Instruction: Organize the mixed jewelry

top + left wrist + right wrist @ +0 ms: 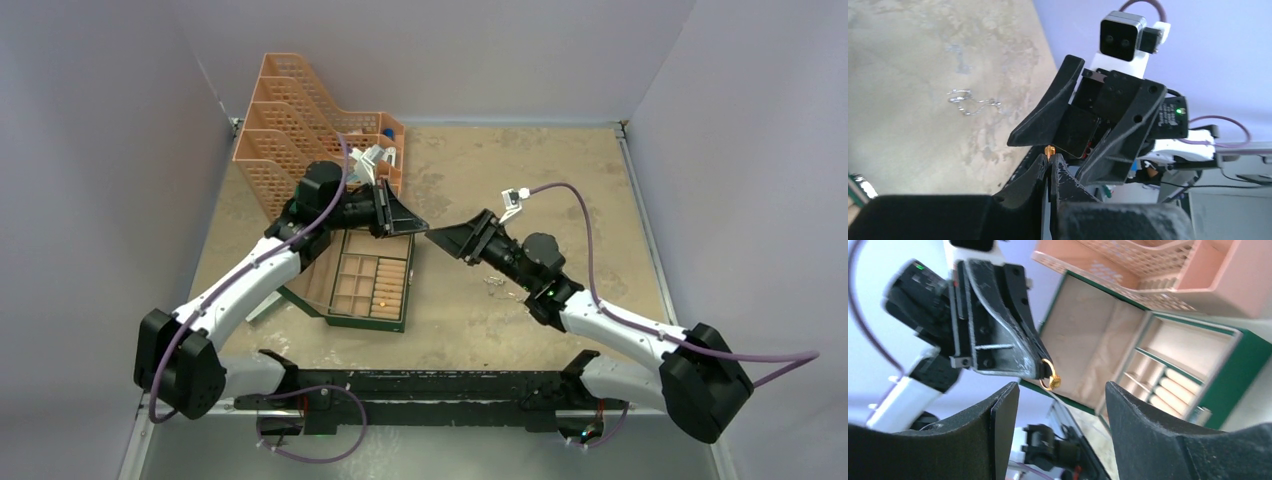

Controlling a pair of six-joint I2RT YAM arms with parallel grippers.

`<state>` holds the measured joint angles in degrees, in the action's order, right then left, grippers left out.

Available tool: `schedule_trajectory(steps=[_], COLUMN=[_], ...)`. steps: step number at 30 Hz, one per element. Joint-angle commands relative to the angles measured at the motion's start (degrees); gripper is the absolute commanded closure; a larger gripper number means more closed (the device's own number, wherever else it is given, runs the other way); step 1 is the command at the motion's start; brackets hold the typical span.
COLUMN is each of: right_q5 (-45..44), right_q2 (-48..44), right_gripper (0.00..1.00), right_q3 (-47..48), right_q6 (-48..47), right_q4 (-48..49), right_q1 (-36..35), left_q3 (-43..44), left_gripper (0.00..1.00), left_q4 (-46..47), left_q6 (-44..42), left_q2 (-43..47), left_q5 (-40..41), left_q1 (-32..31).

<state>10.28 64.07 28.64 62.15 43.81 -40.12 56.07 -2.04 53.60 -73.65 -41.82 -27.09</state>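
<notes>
A tiny gold ring (1049, 149) is pinched at the very tips of my left gripper (1050, 159), which is shut on it above the far right corner of the green box (350, 312). In the right wrist view the ring (1050, 380) sticks out of the left gripper's tips (1040, 370). My right gripper (1060, 387) faces it tip to tip, open, with nothing between its fingers. In the top view the two grippers (420, 228) (438, 236) nearly meet. A silvery chain piece (973, 103) lies on the table. A small gold piece (379, 299) sits in one of the box's compartments.
A pink mesh file organizer (290, 120) stands behind the open green box, whose lid (1088, 345) lies back flat. The silvery chain (495, 283) rests on the table under the right arm. Walls close in the table on three sides.
</notes>
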Motion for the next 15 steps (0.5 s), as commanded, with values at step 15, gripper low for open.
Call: schedule_trajectory(steps=[15], right_q5=[4.1], right_q2=[1.2], right_gripper=[0.42], right_q3=[3.3], right_q6=[13.1], right_q4=[30.1], right_q1=[-0.4], left_q3=[-5.0], left_gripper=[1.0], left_q4=[19.3], left_q6=[13.0], left_q2=[14.7], left_q5=[0.7], left_q1=[-0.1])
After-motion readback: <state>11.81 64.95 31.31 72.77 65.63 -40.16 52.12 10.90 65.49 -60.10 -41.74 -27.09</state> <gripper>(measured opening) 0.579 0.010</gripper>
